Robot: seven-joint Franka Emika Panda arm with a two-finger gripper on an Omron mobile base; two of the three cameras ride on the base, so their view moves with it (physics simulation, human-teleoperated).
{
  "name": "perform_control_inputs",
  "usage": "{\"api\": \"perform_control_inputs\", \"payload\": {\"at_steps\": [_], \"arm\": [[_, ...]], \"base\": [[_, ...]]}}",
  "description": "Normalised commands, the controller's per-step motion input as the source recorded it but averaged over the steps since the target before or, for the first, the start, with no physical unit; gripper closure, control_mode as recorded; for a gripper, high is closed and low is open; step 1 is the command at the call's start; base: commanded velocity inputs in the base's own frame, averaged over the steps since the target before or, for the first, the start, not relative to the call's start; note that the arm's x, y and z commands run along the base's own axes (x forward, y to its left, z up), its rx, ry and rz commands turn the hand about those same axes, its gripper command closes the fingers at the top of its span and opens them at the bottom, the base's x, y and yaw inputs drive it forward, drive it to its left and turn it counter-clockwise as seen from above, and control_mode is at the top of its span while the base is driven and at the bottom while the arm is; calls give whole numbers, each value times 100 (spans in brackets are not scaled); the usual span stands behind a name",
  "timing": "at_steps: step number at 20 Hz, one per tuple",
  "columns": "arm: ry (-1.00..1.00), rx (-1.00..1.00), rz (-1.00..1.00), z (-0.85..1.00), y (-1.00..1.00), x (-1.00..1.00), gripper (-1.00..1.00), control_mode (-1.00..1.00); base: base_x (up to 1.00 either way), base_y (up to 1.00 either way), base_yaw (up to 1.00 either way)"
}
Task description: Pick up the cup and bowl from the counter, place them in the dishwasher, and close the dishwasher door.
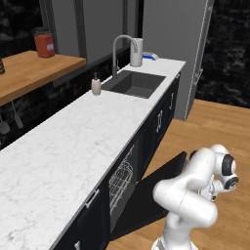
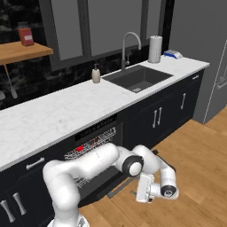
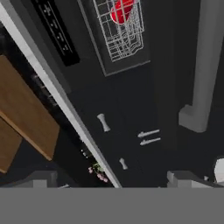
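Even flat rendered light, soft shadows, dim walls, slightly blurry.

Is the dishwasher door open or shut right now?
Open: the dishwasher door lies folded down over the floor, and the wire rack shows behind it.

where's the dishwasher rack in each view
Left base view: the dishwasher rack sits low centre, under the counter edge.
Right base view: it is at lower left, behind the arm, with something red inside.
Hand view: it is at the top centre, holding the red cup.
Shared landmark: the open dishwasher door.
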Motion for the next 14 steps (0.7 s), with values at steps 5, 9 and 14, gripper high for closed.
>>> {"api": "perform_control_inputs", "payload": {"at_steps": [5,9,14], "arm": [[-20,15,-3,-100,0,0,-100,-100],[-16,18,-11,-100,11,10,-100,-100],[-6,13,-22,-100,34,71,-100,-100]], "base": [[0,0,0],[0,0,0],[0,0,0]]}}
